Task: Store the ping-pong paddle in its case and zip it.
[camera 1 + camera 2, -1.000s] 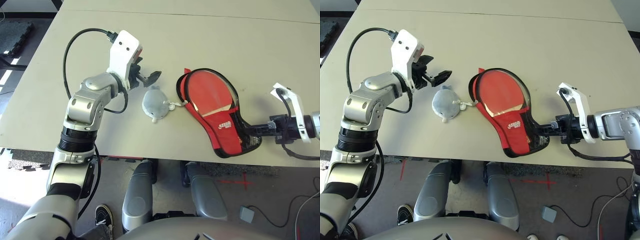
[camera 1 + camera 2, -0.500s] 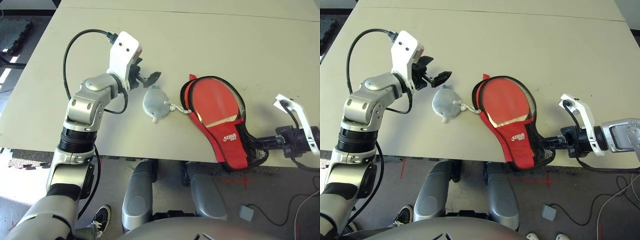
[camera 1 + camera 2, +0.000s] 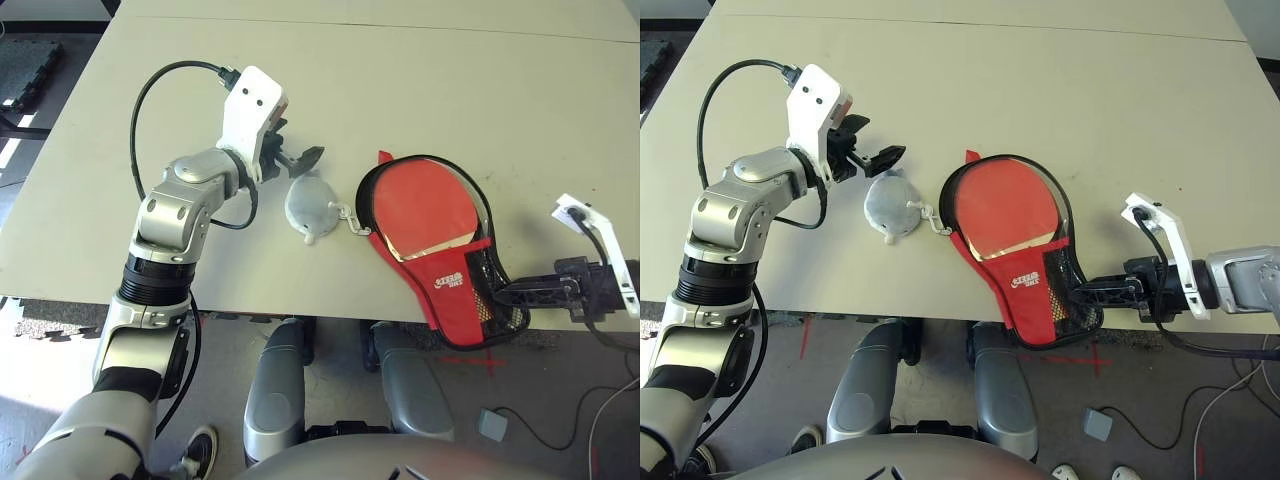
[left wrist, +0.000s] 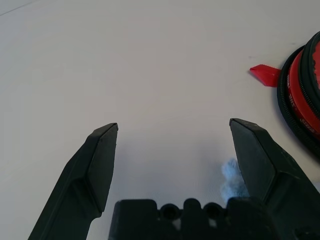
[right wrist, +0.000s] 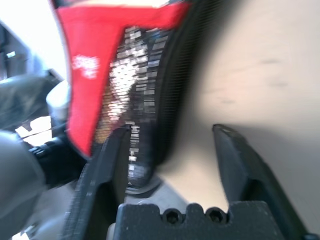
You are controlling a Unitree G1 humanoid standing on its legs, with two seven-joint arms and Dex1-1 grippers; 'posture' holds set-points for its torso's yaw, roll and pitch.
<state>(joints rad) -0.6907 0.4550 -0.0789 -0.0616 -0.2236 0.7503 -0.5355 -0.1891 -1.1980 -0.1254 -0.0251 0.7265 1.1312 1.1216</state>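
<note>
The red case (image 3: 447, 303) lies open near the table's front edge, its black mesh narrow end hanging over that edge. Inside it sits the ping-pong paddle (image 3: 425, 198), red face up; its handle is hidden under the case's red flap. My right gripper (image 3: 503, 293) is at the mesh end, and in the right wrist view its fingers (image 5: 111, 165) stand apart, with the mesh edge of the case (image 5: 90, 60) along one finger. My left gripper (image 3: 305, 156) is open above the table, left of the case's round end (image 4: 305, 95), with nothing between its fingers.
A small grey-white plush toy lies between the left gripper and the case, its cord reaching the case's rim. The beige table (image 3: 420, 70) stretches bare behind them. Past the front edge is the floor.
The case with the paddle has slid toward the table's front edge and turned a little, and the right gripper has moved with it. The left gripper has barely shifted.
</note>
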